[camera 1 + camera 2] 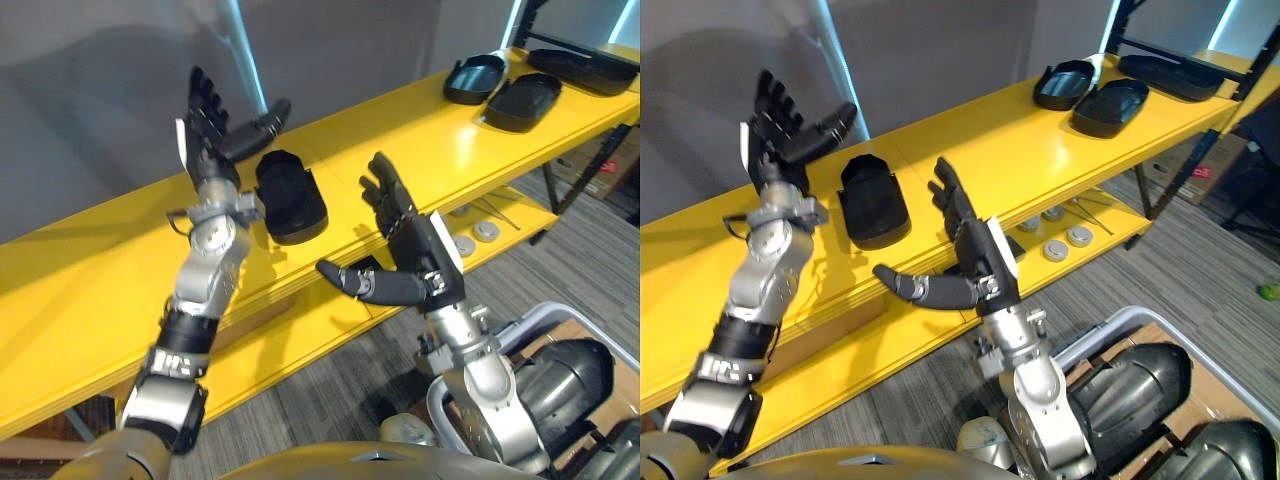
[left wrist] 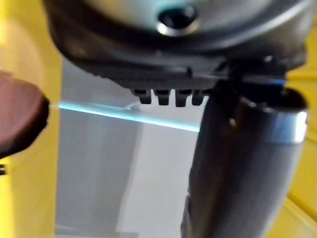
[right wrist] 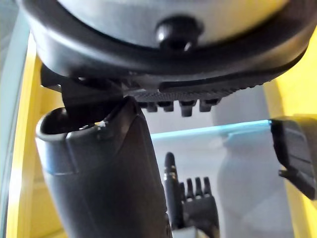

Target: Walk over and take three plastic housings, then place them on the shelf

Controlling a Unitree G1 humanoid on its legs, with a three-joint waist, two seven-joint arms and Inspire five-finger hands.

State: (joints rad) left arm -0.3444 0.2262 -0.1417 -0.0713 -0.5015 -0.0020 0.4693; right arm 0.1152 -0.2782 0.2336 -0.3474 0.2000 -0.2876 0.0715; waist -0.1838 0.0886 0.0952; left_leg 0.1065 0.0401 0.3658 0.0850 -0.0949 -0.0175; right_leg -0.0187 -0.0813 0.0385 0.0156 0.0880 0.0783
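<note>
1. Left hand (image 1: 207,135) is hovering at yellow shelf (image 1: 420,150), fingers straight, spread, empty.
2. Right hand (image 1: 410,240) is doing the same.
3. Black housing (image 1: 290,195) is lying on shelf between them; other housings (image 1: 520,100) are sitting far right.

Holds left hand (image 1: 206,138) up over the yellow shelf (image 1: 400,150), fingers straight, empty; holds right hand (image 1: 415,242) open at its front edge, thumb out.
</note>
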